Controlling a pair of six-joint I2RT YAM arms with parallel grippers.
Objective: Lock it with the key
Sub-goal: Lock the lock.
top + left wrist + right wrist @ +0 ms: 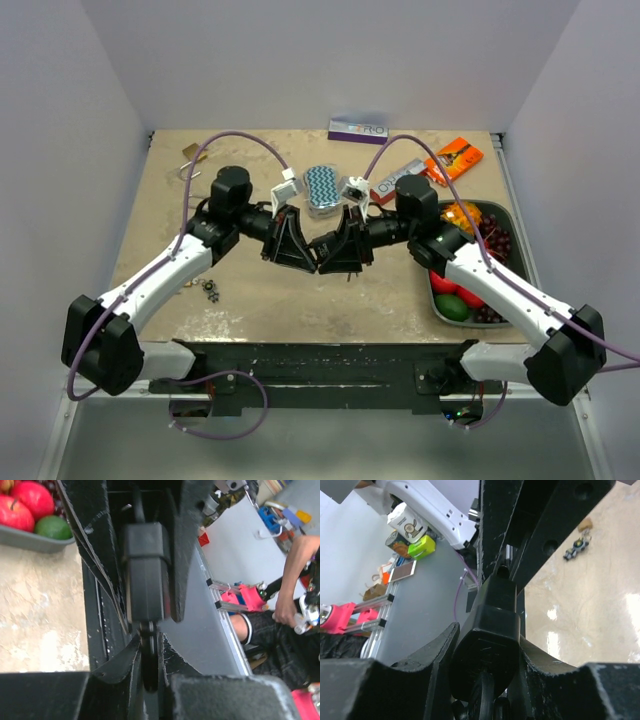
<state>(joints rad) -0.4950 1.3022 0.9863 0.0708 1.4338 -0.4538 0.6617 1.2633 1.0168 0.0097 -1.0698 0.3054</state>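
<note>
The two pincers met tip to tip above the tan table top [260, 310]. The right pincer [487, 645] was squeezed tight around a chunky black plastic padlock [147, 575], one finger on each side of it. The left pincer [149, 662] was almost fully closed, pinching a thin dark key [148, 632] between its fingers. The key's far end touched the padlock's end that faced the left pincer. Both lock and key were up in the air, not on the table. A small bunch of metal keys [210, 290] lay on the table, well off to the left of the left pincer. A grey metal tray [505, 208] of red and green fruit sat far right of the right pincer.
</note>
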